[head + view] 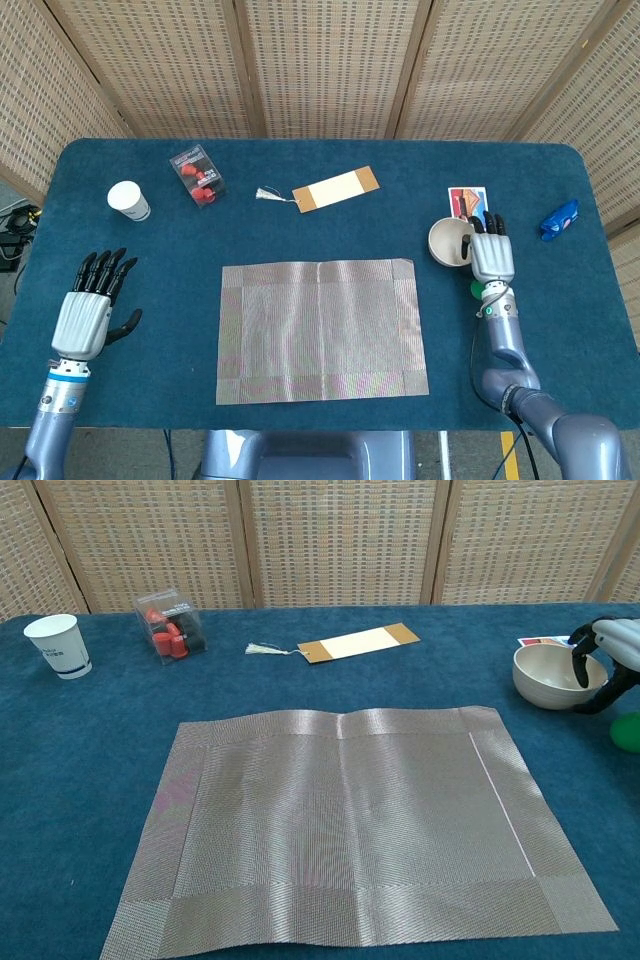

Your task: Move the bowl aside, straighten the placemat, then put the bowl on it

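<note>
Woven placemat [345,825], silvery sheen, ribbed. Bowl [550,675] smooth cream, ceramic-looking. Table [300,215] under matt blue felt-like cloth. Paper cup [129,200]. Clear plastic box [170,625]. Wicker screens [320,65].

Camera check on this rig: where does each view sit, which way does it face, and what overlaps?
Head view: high, looking steeply down on the whole table; shows the left hand, right hand and both forearms.
Chest view: low at the table's near edge, facing forward over the placemat toward the wicker screens; only the right hand shows, at the right edge.
Shared: placemat, bowl, paper cup, bookmark.
</note>
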